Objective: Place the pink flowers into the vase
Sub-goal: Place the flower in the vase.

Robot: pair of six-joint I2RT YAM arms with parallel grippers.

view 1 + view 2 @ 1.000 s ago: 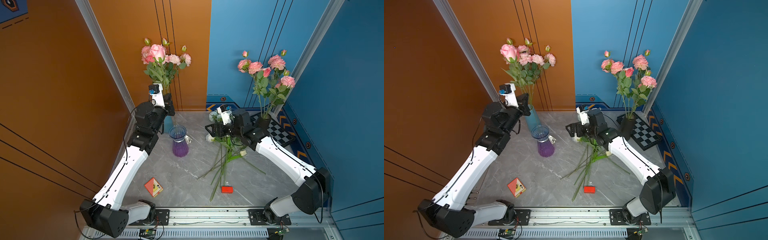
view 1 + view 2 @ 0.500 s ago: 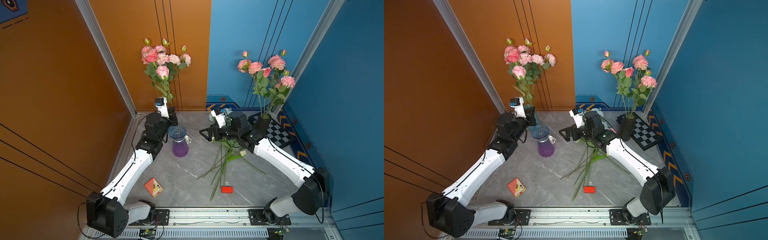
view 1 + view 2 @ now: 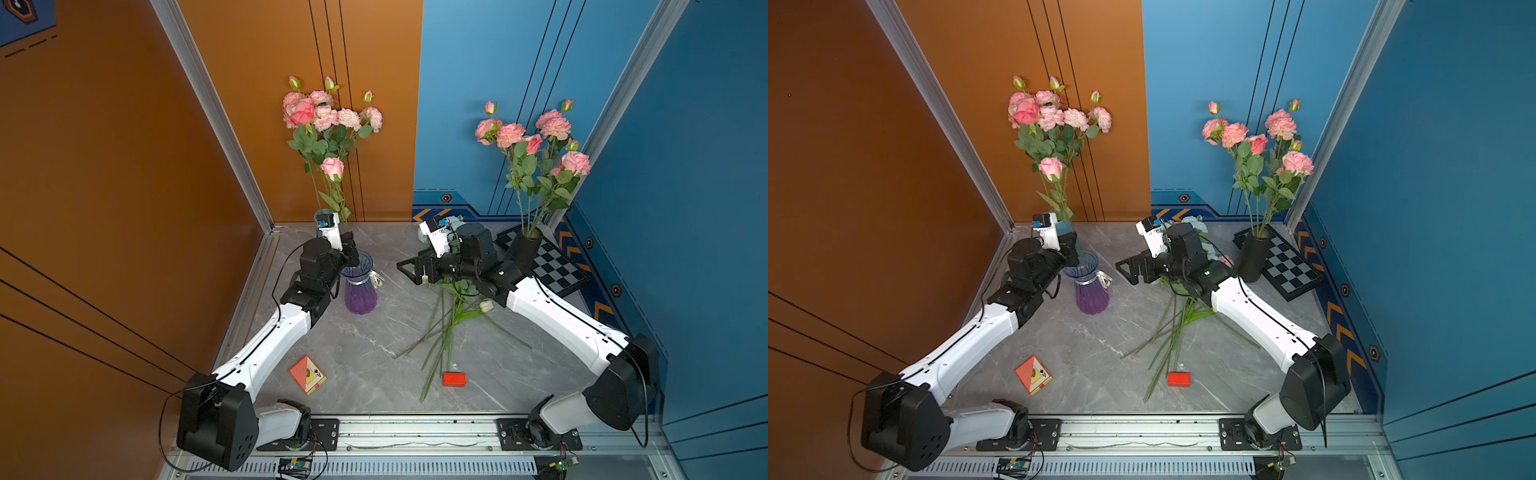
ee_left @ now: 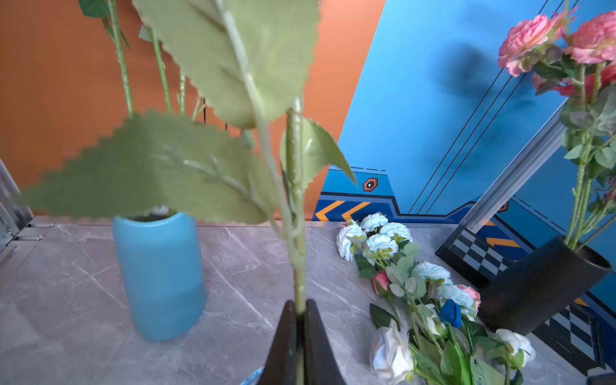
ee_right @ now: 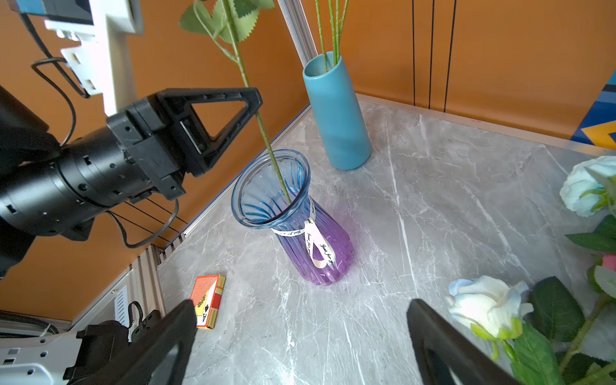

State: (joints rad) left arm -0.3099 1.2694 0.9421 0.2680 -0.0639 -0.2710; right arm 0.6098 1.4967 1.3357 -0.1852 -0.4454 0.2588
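The left arm has come almost straight down toward the glass vase, and the pink rose it carries has dropped lower since a second ago. The right arm has swung toward the middle.

In both top views, the left gripper point(image 3: 351, 253) sits right over the rim of the glass vase point(image 3: 360, 286), which is blue on top and purple below. The pink rose point(image 3: 332, 168) stands tall above it on a long green stem. The right gripper point(image 3: 411, 272) hangs near the vase with its jaws spread wide and nothing between them. Behind the vase, at the back edge, a blue vase point(image 3: 1065, 227) holds more pink flowers point(image 3: 1054, 114). A black vase point(image 3: 525, 249) in the back right corner holds pink flowers as well. Loose flowers point(image 3: 1173, 328) lie on the tabletop under the right arm. A card box point(image 3: 307, 374) and a red block point(image 3: 454, 379) lie near the front edge.

In the left wrist view, the jaws are pinched tight on the green stem point(image 4: 299, 233), which goes straight up with big leaves.

In the right wrist view, the stem's bottom end point(image 5: 278, 173) dips inside the mouth of the glass vase point(image 5: 293, 216), and the left gripper point(image 5: 255, 106) holds it above the rim.
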